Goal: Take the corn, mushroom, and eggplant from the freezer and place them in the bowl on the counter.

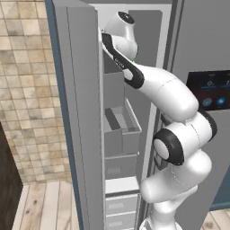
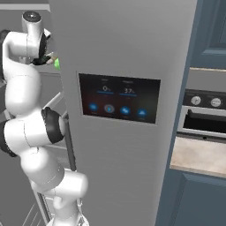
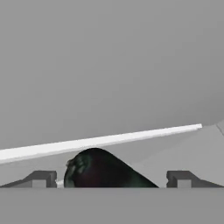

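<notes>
Eggplant point(image 3: 103, 170) lies on a freezer point(image 1: 114, 90) shelf, right between my fingertips point(image 3: 41, 179), its long axis running slantwise from my hand point(image 3: 111, 181). My hand is spread wide, holding nothing; it looks ready to close.

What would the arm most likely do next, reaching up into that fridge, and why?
Probably ease forward and close. The open gripper has its dark finger tips standing apart on either side of the small, very dark blackish-green eggplant on the grey freezer shelf, not yet touching it.
</notes>
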Available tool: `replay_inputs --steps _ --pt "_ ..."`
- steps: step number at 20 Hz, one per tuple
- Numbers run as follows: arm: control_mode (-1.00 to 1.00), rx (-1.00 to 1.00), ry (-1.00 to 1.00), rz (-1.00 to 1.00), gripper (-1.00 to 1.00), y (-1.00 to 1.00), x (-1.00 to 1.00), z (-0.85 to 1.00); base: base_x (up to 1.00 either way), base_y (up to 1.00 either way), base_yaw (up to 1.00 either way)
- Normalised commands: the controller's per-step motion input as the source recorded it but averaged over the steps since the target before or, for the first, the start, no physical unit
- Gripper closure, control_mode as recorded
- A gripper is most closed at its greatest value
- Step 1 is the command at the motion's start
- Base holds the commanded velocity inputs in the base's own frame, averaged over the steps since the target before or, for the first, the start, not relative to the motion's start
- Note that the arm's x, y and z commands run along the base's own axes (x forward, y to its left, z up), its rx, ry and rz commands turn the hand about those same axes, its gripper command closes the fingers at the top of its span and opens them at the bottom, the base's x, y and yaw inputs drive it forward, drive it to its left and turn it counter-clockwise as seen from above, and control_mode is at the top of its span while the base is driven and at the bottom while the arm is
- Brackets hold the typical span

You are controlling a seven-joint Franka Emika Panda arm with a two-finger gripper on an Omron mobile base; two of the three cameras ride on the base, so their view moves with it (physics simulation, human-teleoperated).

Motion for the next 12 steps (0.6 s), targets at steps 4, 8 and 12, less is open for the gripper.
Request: replay_inputs --steps 4,8,12 --pt "-1.00 0.00 0.00 0.22 -1.00 0.00 0.34 -0.09 0.00 0.00 0.00" --pt "-1.00 -0.01 0.10 0.18 -1.00 0.00 0.24 -0.03 0.00 0.00 0.00" --pt "-1.00 -0.08 0.20 0.15 -1.00 0.00 0.12 0.00 0.00 0.00 0.00"
